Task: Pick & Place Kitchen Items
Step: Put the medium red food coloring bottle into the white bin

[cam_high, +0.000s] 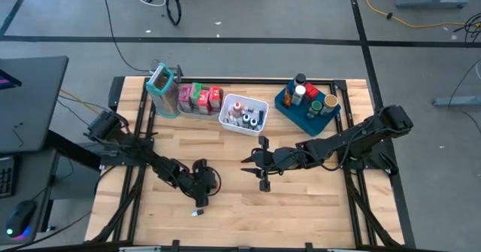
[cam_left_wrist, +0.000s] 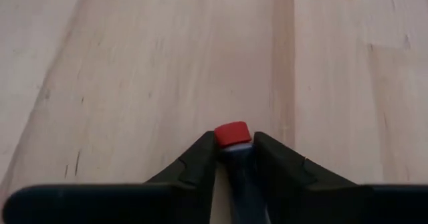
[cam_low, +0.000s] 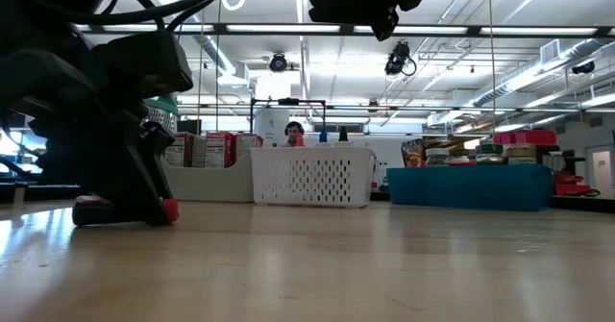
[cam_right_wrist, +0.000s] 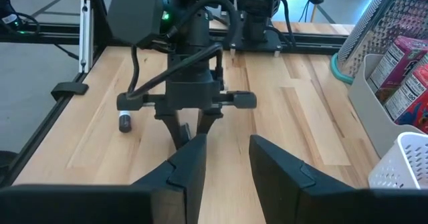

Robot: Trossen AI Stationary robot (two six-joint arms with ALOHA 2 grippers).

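A small dark bottle with a red cap (cam_left_wrist: pixel 233 134) lies on its side on the wooden table (cam_high: pixel 301 207), at the near left. My left gripper (cam_left_wrist: pixel 233 145) is down on it, shut on it; the low view shows the gripper (cam_low: pixel 144 202) low over the bottle's red ends (cam_low: pixel 96 210). My right gripper (cam_right_wrist: pixel 227 160) hangs open above the table's middle (cam_high: pixel 246 165), facing the left arm, with nothing between its fingers. Other kitchen items sit in the containers along the far edge. My left gripper pinches the bottle between its two fingers (cam_left_wrist: pixel 200 154), just behind the red cap, on the dark body (cam_left_wrist: pixel 239 174). The fingers slant down from above and run along the bottle. The cap sticks out past the fingertips. The bottle lies on the table.
A second small dark bottle (cam_right_wrist: pixel 125 122) lies loose near the front edge (cam_high: pixel 197 212). Along the far edge stand a teal grater (cam_high: pixel 162 83), a grey bin of cartons (cam_high: pixel 197 99), a white mesh basket (cam_high: pixel 243 114) and a blue tray (cam_high: pixel 307 105). Bare wood lies front right.
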